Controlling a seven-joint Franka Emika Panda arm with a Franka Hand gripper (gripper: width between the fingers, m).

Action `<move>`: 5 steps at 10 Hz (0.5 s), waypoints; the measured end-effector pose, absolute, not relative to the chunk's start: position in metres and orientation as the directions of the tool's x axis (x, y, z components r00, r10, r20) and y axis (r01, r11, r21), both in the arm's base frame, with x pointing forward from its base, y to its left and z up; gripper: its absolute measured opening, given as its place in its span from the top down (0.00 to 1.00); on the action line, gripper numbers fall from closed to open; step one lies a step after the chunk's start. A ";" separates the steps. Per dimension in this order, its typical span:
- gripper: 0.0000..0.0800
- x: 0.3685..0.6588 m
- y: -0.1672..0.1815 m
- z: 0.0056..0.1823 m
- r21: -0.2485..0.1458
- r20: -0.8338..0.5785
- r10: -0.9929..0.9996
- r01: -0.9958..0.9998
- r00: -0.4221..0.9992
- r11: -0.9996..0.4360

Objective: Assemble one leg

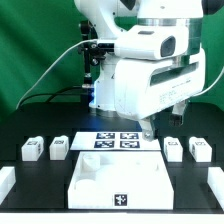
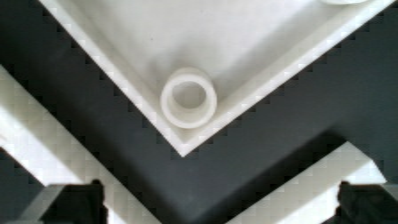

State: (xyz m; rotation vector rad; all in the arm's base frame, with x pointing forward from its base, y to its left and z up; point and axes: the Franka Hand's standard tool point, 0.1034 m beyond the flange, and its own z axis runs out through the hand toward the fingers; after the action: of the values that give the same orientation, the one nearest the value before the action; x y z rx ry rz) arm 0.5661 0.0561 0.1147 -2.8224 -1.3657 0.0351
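Observation:
Several white legs with black-and-white tags lie on the black table: two on the exterior view's left and two on its right. The large white square panel lies at the front, with a raised corner socket. My gripper hangs above the table between the marker board and the right legs, near the panel's far right corner. In the wrist view a panel corner with a round socket lies below the gripper. Its dark fingers stand wide apart with nothing between them.
The marker board lies flat behind the panel. White blocks sit at the table's front left edge and front right edge. A green curtain is behind the arm.

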 end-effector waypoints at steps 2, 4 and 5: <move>0.19 0.566 0.056 0.114 -0.016 -0.018 0.784 0.784 0.620 -0.621; 0.19 0.564 0.056 0.113 -0.018 -0.018 0.814 0.814 0.580 -0.581; 0.19 0.553 0.057 0.108 0.004 0.004 0.831 0.831 0.556 -0.556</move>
State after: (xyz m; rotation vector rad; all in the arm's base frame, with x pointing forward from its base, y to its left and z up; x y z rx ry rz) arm 0.5533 0.0571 0.1080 -2.7719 -1.4815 -0.0085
